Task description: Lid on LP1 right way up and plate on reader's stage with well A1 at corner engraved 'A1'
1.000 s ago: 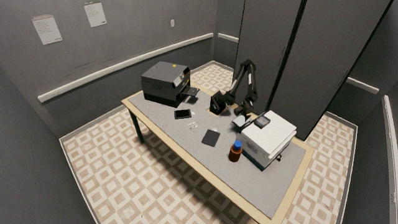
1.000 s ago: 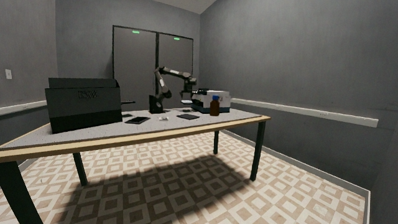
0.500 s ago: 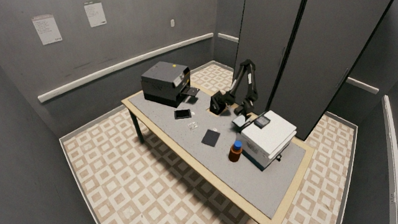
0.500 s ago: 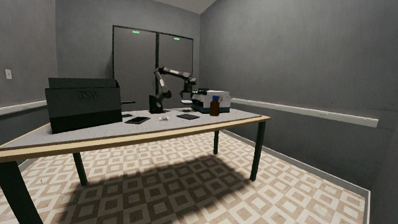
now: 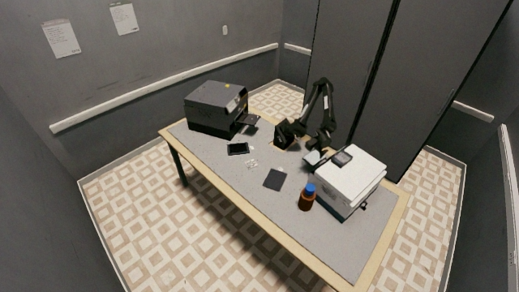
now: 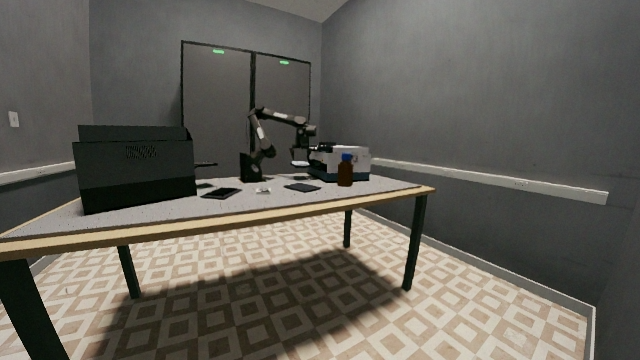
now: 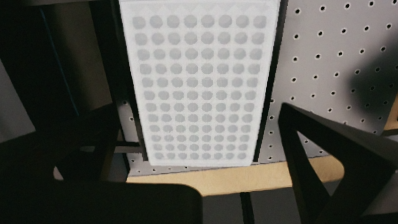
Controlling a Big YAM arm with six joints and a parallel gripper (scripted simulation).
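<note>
jaws over the plate, right of centre
the jaws (image 5: 317, 151) (image 6: 300, 150) are spread and released (nothing between them); in the wrist view, the pale plate (image 5: 313, 158) (image 6: 300, 163) (image 7: 199, 82) fills the upper middle, and in the top view the brown bottle (image 5: 306, 199) (image 6: 345, 172) stands on the desk (image 5: 227, 186) (image 6: 240, 216).

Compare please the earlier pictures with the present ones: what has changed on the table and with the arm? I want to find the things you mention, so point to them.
I see no visible change. The arm (image 5: 308, 109) (image 6: 262, 142) and its open gripper (image 5: 318, 149) (image 6: 300, 156) (image 7: 198, 112) look the same, above the white plate (image 5: 312, 157) (image 6: 300, 164) (image 7: 200, 89). The bottle (image 5: 306, 201) (image 6: 345, 173) and both machines (image 5: 350, 170) (image 5: 211, 107) (image 6: 137, 170) (image 6: 354, 162) also stayed. A very small movement I cannot exclude.
</note>
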